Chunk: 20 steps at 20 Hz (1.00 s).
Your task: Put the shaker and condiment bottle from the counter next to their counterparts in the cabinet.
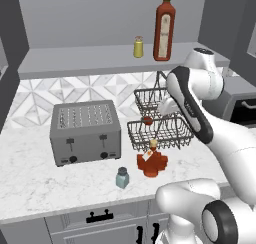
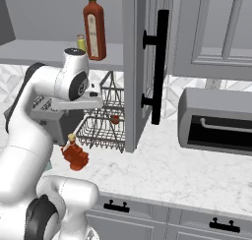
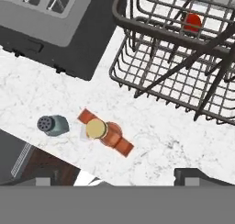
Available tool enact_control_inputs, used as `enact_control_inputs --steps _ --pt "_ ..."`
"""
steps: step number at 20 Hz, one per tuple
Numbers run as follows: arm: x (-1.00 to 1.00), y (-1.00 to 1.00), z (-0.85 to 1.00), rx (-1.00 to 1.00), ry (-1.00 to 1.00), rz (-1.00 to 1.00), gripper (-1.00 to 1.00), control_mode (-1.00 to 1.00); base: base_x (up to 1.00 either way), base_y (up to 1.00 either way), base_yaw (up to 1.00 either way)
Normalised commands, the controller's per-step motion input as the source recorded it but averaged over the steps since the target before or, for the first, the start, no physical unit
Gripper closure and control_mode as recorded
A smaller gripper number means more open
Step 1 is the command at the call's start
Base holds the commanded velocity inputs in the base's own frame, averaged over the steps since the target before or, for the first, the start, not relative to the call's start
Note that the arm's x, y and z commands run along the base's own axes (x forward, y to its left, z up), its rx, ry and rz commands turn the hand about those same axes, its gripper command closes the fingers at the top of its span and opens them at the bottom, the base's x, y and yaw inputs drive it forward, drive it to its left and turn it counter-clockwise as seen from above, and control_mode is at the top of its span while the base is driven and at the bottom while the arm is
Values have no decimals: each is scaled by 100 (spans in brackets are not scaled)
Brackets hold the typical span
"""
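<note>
The pale blue-grey shaker (image 1: 122,178) stands near the front edge of the marble counter (image 1: 30,178). Just right of it stands the orange-red maple-leaf condiment bottle (image 1: 152,161), upright, with a tan cap and white tag. In the hand view I look straight down on the shaker (image 3: 53,125) and the bottle (image 3: 106,134). My gripper (image 3: 120,179) hangs high above them, open, with nothing between its fingertips. Up on the cabinet shelf (image 1: 75,60) stand the counterparts: a small yellow shaker (image 1: 138,47) and a tall dark-red bottle (image 1: 164,28) with a green cap.
A grey toaster (image 1: 85,133) sits left of the bottle. A two-tier dark wire basket (image 1: 160,130) holding a small red item (image 1: 148,120) stands behind it. An open cabinet door (image 2: 142,62) hangs to the right, with a microwave (image 2: 216,118) beyond.
</note>
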Motion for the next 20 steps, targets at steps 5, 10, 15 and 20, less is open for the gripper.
enact_control_inputs --steps 5,10,15,20 --pt "-60 -17 -49 0 -19 35 -100 -100 0 0 0" --pt "-27 -1 -82 1 -20 51 -100 -100 0 0 0" --pt "6 -13 -60 9 -4 52 -100 -100 0 0 0" --pt "32 -49 -34 20 4 42 -100 -100 0 0 0"
